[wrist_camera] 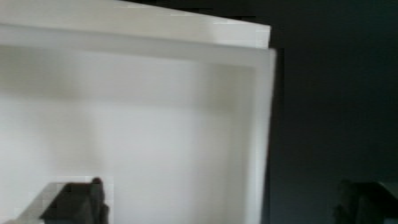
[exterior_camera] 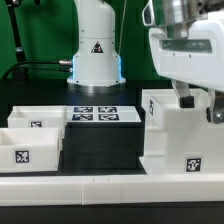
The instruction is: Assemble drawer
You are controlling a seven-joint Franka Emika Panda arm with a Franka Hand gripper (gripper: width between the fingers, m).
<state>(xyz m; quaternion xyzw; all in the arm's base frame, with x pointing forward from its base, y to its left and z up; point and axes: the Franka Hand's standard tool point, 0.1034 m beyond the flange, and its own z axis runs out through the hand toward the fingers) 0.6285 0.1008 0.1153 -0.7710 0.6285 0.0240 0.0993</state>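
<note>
The white drawer casing [exterior_camera: 168,140] stands upright at the exterior view's right, with a tag low on its front. My gripper [exterior_camera: 198,104] hangs just over its top, near the far right corner. In the wrist view the gripper [wrist_camera: 222,205] is open. One dark finger [wrist_camera: 75,200] shows against the casing's white face [wrist_camera: 125,120] and the other finger [wrist_camera: 370,202] against the dark background, with the casing's edge [wrist_camera: 263,140] between them. Two shallow white trays [exterior_camera: 30,140] sit one behind the other at the exterior view's left.
The marker board [exterior_camera: 95,114] lies flat behind the middle of the table, in front of the robot's base [exterior_camera: 97,55]. A long low white border block [exterior_camera: 110,186] runs along the front edge. A black mat covers the table between trays and casing.
</note>
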